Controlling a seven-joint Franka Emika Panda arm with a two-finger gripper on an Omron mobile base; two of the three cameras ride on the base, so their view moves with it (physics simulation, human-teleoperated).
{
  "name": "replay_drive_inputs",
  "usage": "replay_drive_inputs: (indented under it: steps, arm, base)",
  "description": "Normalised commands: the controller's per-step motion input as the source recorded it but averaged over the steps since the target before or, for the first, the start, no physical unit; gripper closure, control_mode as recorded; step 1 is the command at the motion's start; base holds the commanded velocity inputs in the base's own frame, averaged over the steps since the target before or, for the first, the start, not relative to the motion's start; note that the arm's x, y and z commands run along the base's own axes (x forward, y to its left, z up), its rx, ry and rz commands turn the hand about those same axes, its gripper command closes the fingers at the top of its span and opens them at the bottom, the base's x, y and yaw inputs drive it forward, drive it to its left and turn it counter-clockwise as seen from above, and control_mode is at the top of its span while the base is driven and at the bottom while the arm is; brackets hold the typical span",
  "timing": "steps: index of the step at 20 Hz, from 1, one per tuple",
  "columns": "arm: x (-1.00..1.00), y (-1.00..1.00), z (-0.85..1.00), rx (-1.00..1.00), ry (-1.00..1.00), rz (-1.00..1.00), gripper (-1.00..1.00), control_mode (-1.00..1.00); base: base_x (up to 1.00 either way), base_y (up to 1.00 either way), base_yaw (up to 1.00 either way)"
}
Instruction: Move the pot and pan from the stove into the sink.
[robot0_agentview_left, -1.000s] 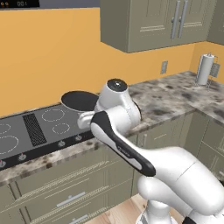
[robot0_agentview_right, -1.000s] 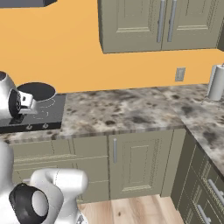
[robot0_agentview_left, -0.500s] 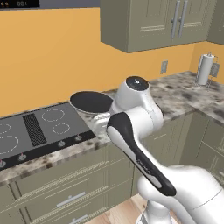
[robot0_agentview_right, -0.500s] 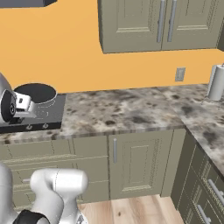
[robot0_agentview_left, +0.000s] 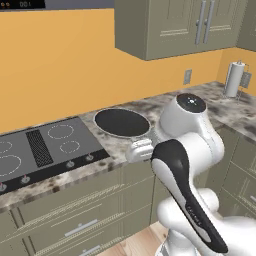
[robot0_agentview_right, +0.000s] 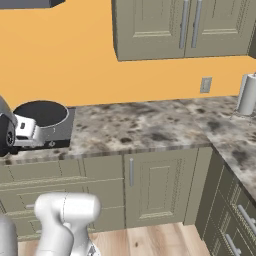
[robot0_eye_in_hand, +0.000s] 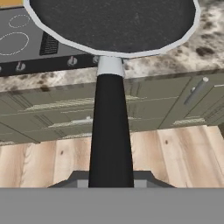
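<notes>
Pincer (robot0_eye_in_hand: 111, 181) pinching pan (robot0_agentview_left: 121, 122) by its long handle; pan has swung rightward off stove (robot0_agentview_left: 42, 147), now above speckled desk (robot0_agentview_left: 165, 107). Sink leg underway.

One pan (robot0_agentview_left: 121, 122), one stove (robot0_agentview_left: 45, 147) with four ring burners and a vent strip between them, one paper towel roll (robot0_agentview_left: 232, 79), two wall outlets (robot0_agentview_left: 187, 76), and one speckled counter (robot0_agentview_right: 145, 125). Two upper cabinet doors (robot0_agentview_right: 182, 25) hang above.
</notes>
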Motion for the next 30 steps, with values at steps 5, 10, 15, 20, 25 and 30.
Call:
replay_drive_inputs:
  steps: [5, 10, 15, 20, 25, 30]
  arm:
    - [-0.61, -0.41, 0.02, -0.04, 0.00, 0.00, 1.00, -1.00]
    - [-0.57, -0.25, -0.01, -0.06, -0.08, 0.00, 1.00, -1.00]
    - [-0.42, -0.20, -0.05, -0.04, -0.14, 0.00, 1.00, -1.00]
    - [-0.08, 0.00, 0.00, -0.01, -0.06, 0.02, 1.00, -1.00]
    - [-0.09, 0.00, -0.06, -0.03, 0.01, 0.00, 1.00, -1.00]
    - [0.00, 0.00, 0.00, 0.00, 0.00, 0.00, 1.00, 1.00]
  base:
    - [0.00, 0.00, 0.00]
    - [0.00, 0.00, 0.00]
    - [0.00, 0.00, 0.00]
    - [0.00, 0.00, 0.00]
    - [0.00, 0.00, 0.00]
    - [-0.40, -0.03, 0.01]
